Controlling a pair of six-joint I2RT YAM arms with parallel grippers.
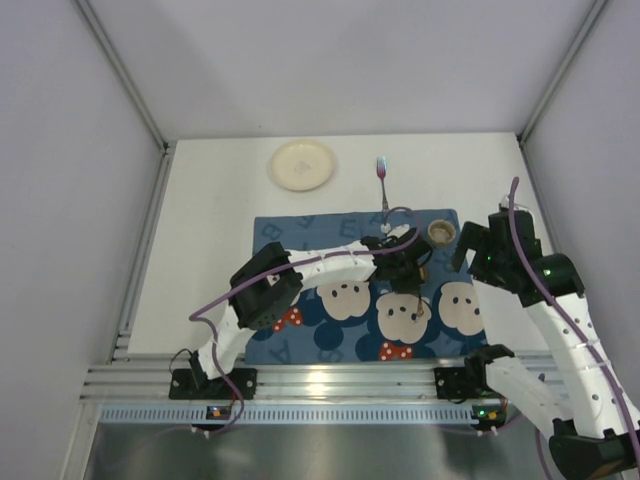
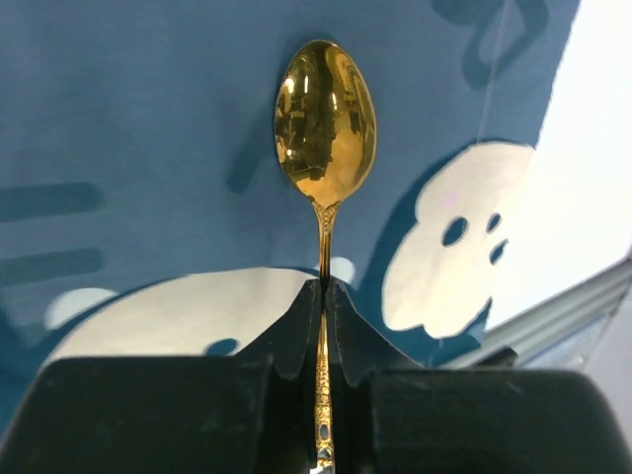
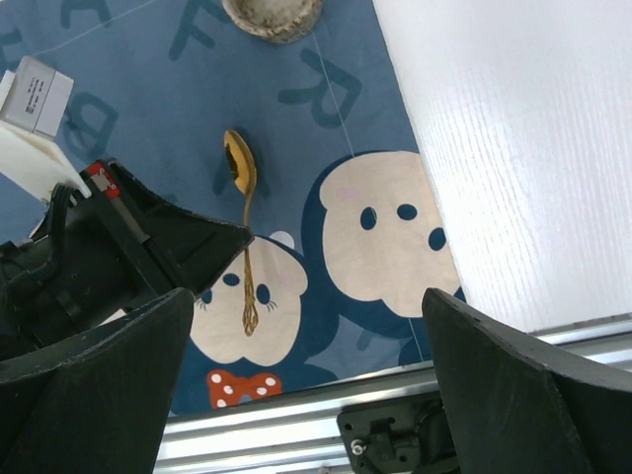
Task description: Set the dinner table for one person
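My left gripper (image 2: pixel 324 286) is shut on the handle of a gold spoon (image 2: pixel 324 118), which points away from me low over the navy mouse-face placemat (image 2: pixel 148 99). In the top view the left gripper (image 1: pixel 405 268) is over the placemat's (image 1: pixel 300 235) right half. The right wrist view shows the spoon (image 3: pixel 243 183) with its handle end sticking out behind the left gripper (image 3: pixel 148 242). I cannot tell whether the spoon touches the mat. My right gripper (image 3: pixel 306 395) is open and empty, above the placemat's right edge (image 1: pixel 478 250). The white dinner table (image 1: pixel 200 250) lies under everything.
A cream plate (image 1: pixel 302 164) lies at the table's back, left of a fork (image 1: pixel 382 180) with an iridescent head. A small beige cup (image 1: pixel 441 232) stands at the placemat's back right corner and shows in the right wrist view (image 3: pixel 272 15). Grey walls enclose three sides.
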